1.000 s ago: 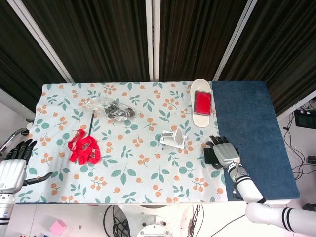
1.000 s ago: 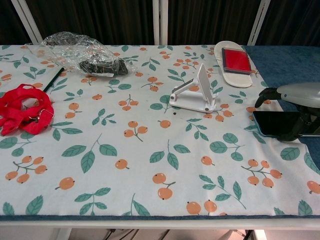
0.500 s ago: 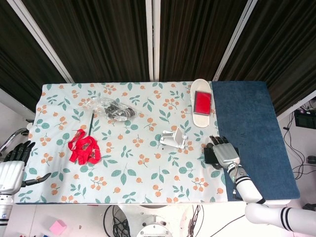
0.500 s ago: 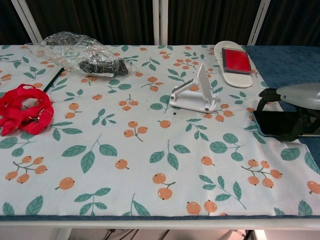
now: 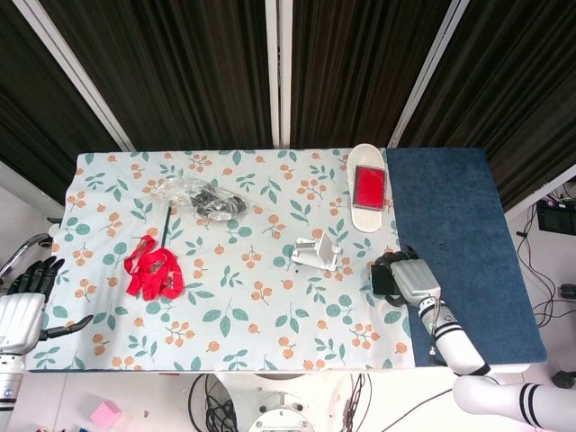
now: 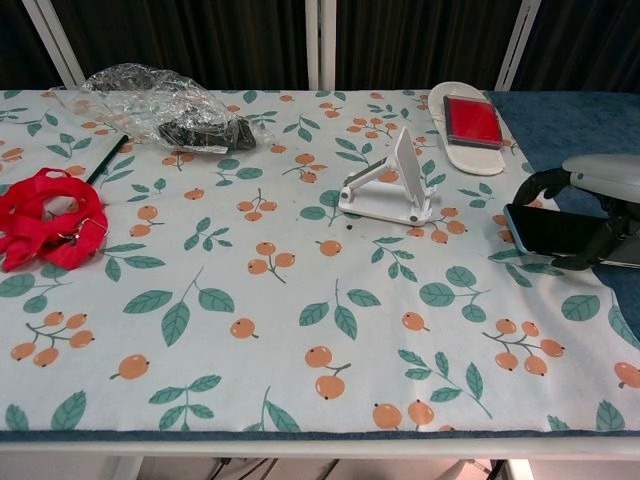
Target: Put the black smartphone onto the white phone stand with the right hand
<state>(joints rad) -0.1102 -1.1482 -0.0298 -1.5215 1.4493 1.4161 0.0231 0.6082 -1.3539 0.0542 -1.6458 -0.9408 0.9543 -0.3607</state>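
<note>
The black smartphone (image 6: 555, 229) is gripped by my right hand (image 6: 603, 205) and hangs just above the table at the right edge of the floral cloth. From the head view the right hand (image 5: 407, 275) covers most of the smartphone (image 5: 382, 280). The white phone stand (image 6: 391, 182) stands upright to the left of the phone, a short way off, and shows in the head view as the phone stand (image 5: 317, 254). My left hand (image 5: 25, 301) hangs beyond the table's left edge, fingers apart, holding nothing.
A white tray (image 6: 462, 148) holding a red block (image 6: 472, 119) lies behind the stand. A crumpled clear plastic bag (image 6: 160, 106) sits at the back left, and a red strap (image 6: 45, 226) lies at the left. Blue cloth (image 5: 459, 243) covers the table's right part.
My right hand has closed its fingers around the smartphone and lifted it slightly off the cloth, tilting its left end up. The left hand has hardly moved.
</note>
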